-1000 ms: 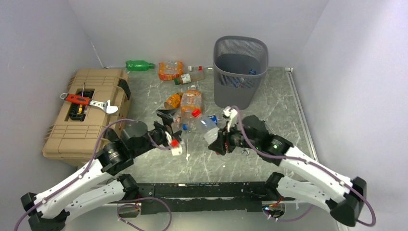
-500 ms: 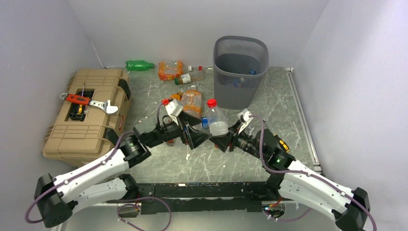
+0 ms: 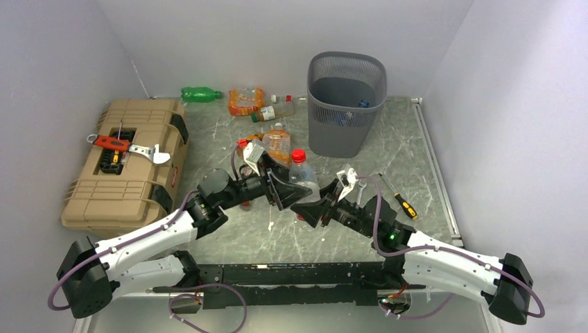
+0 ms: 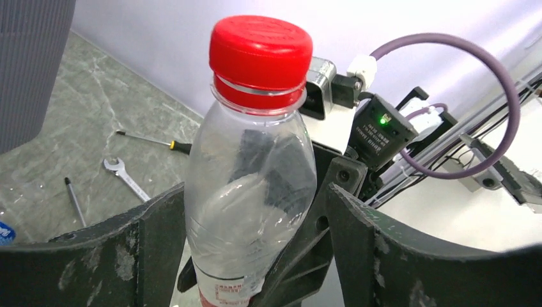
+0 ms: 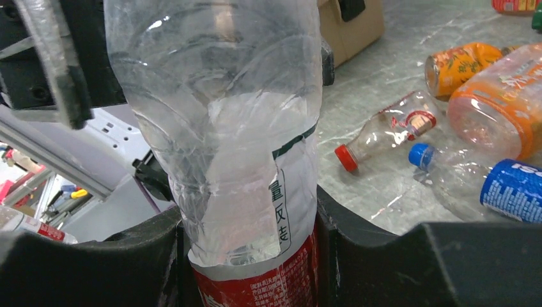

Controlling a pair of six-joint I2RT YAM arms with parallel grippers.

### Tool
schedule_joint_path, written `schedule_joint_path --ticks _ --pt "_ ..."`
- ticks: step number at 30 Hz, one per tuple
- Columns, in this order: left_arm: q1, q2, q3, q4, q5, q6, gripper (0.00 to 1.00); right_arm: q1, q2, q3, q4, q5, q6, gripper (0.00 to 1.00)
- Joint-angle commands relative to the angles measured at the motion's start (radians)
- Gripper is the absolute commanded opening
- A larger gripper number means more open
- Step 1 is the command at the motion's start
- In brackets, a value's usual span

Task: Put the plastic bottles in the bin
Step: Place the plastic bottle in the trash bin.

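Observation:
A clear bottle with a red cap and red label (image 3: 303,177) stands upright above the table's middle. My right gripper (image 3: 315,208) is shut on its lower body; the right wrist view shows both fingers pressed to the label (image 5: 255,281). My left gripper (image 3: 281,187) is open and straddles the bottle's upper part (image 4: 249,185), with a small gap at one finger (image 4: 364,249). The dark grey mesh bin (image 3: 345,104) stands at the back right, with bottles inside. More bottles lie behind: a green one (image 3: 200,94), orange ones (image 3: 277,142) and a blue-labelled one (image 5: 505,188).
A tan toolbox (image 3: 125,159) with tools on its lid sits at the left. A screwdriver (image 3: 399,198) and a wrench (image 4: 128,180) lie on the table right of the grippers. A small red-capped bottle (image 5: 390,128) lies near the orange ones.
My right gripper lifted the clear bottle off the table and stood it upright. My left gripper swung in from the left and now straddles its upper part.

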Motion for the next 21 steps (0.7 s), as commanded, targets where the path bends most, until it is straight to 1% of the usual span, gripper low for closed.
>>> schedule_joint_path --ticks 1,5,8,9,10,11,13,15,17,21 --pt "-0.005 0.008 0.002 0.134 0.034 -0.042 0.77 0.032 0.017 -0.017 0.098 0.043 -0.003 0.41" --pt "-0.004 0.031 -0.012 0.173 0.057 -0.068 0.66 0.053 0.044 -0.012 0.100 0.058 -0.004 0.42" --pt "-0.005 0.051 -0.028 0.229 0.084 -0.093 0.64 0.071 0.057 -0.005 0.095 0.066 -0.007 0.45" --pt "-0.005 0.060 -0.035 0.254 0.100 -0.101 0.61 0.075 0.060 -0.002 0.090 0.065 -0.007 0.50" --pt "-0.004 0.065 -0.041 0.275 0.107 -0.108 0.51 0.077 0.062 0.003 0.083 0.065 -0.008 0.57" --pt "-0.005 0.070 -0.044 0.289 0.111 -0.111 0.43 0.077 0.065 0.011 0.069 0.065 -0.008 0.64" --pt "-0.004 0.066 -0.048 0.282 0.111 -0.108 0.36 0.079 0.057 0.026 0.035 0.065 -0.006 0.73" --pt "-0.004 0.051 -0.050 0.257 0.107 -0.099 0.33 0.080 0.021 0.037 -0.007 0.095 -0.007 0.80" --pt "-0.004 0.023 -0.053 0.219 0.102 -0.077 0.32 0.079 -0.020 0.061 -0.090 0.101 -0.011 0.86" --pt "-0.004 -0.074 -0.054 0.078 0.047 -0.007 0.29 0.080 -0.124 0.127 -0.288 0.095 -0.029 0.91"
